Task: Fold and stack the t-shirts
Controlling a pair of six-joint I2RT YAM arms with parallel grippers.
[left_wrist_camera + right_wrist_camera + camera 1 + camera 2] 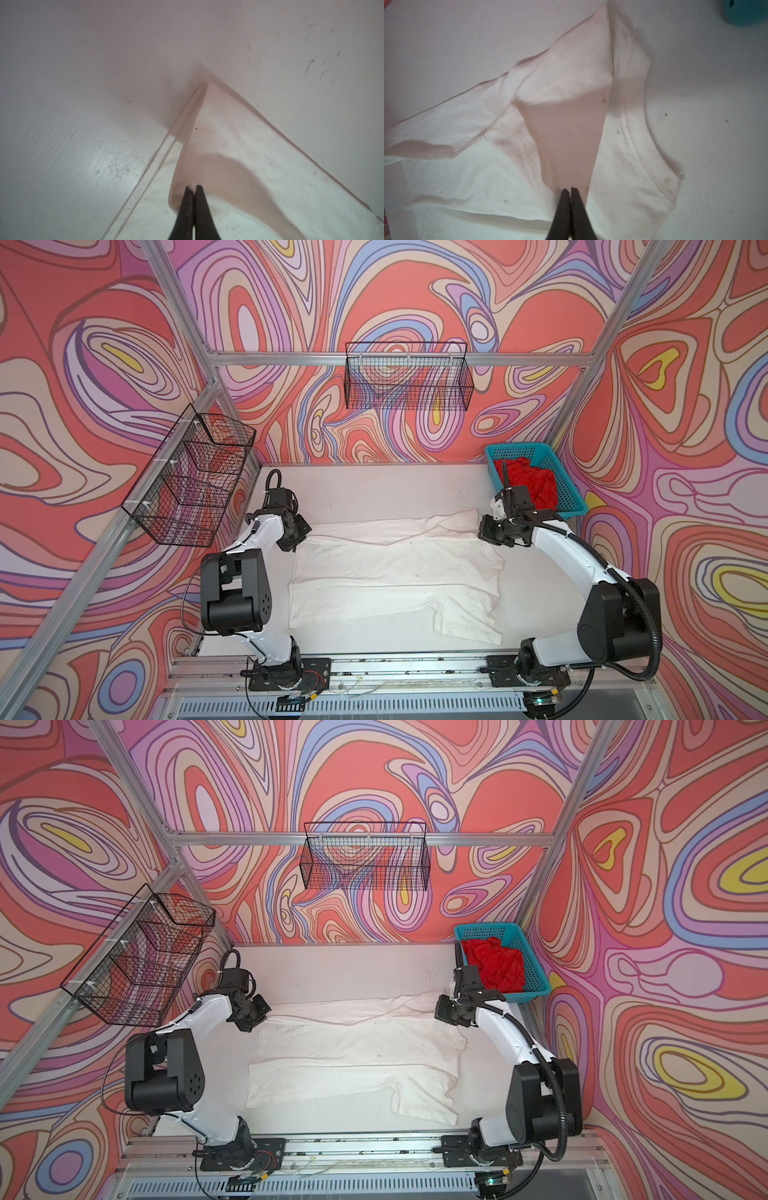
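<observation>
A large white t-shirt (395,572) (357,1052) with faint dark specks lies spread on the white table, its far edge folded toward the middle. My left gripper (296,540) (249,1021) sits at the shirt's far left corner. In the left wrist view it (193,188) is shut on a raised flap of the white cloth (239,145). My right gripper (485,531) (442,1011) is at the far right, near the collar. In the right wrist view it (569,190) pinches a taut fold of the shirt (623,166). A crumpled red t-shirt (530,485) (494,965) lies in the teal basket.
The teal lattice basket (575,489) (536,969) stands at the table's far right corner, just behind my right wrist. Black wire baskets hang on the back wall (409,377) and the left wall (195,481). A metal rail (395,664) carries both arm bases along the front edge.
</observation>
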